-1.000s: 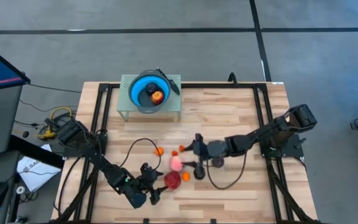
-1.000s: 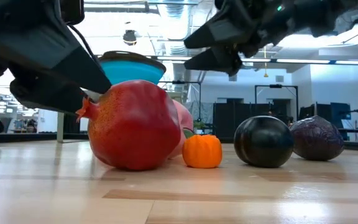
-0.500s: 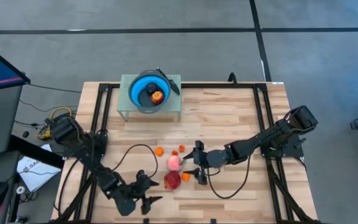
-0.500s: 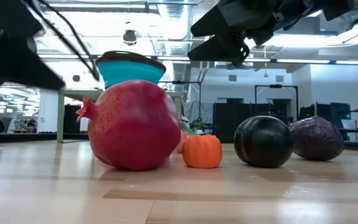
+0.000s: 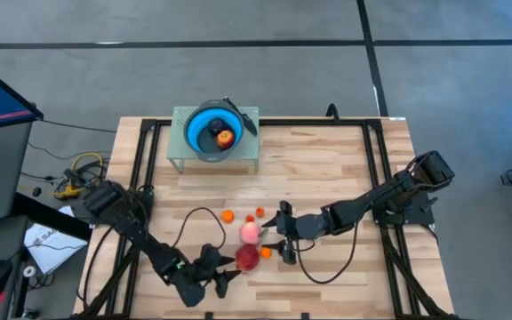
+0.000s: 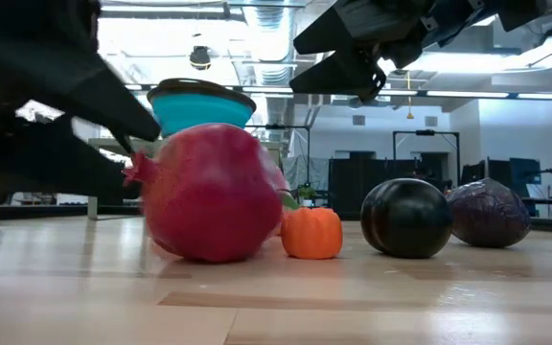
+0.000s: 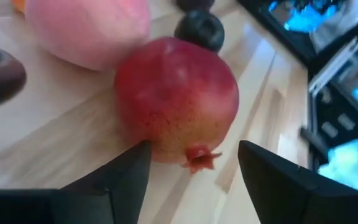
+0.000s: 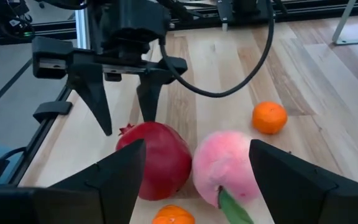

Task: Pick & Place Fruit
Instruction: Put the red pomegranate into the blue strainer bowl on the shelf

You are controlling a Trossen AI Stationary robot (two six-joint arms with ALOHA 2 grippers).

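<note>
A pale butcher-block table on a black frame stands on a grey floor, and the low view looks past it into a bright workshop with ceiling lights and dark equipment racks. At about twelve o'clock on the tabletop, toward the far edge, a blue bowl sits on a small green stand with an orange-red fruit and a dark one inside it. The rest of the fruit is clustered around six o'clock: a red pomegranate-like fruit with a little crown, a pink peach with a green leaf touching it on the far side, two tiny oranges farther back, another small orange just beside the red fruit, and a dark round plum next to a purple one. The left gripper hovers low over the wood at seven o'clock of the cluster, its fingers spread wide with the red fruit's crown end between the tips, one tip at its skin and the other standing apart. The right gripper comes in from three o'clock and hovers above the fruit, its fingers also parted and holding nothing, the peach and red fruit showing between them.
</note>
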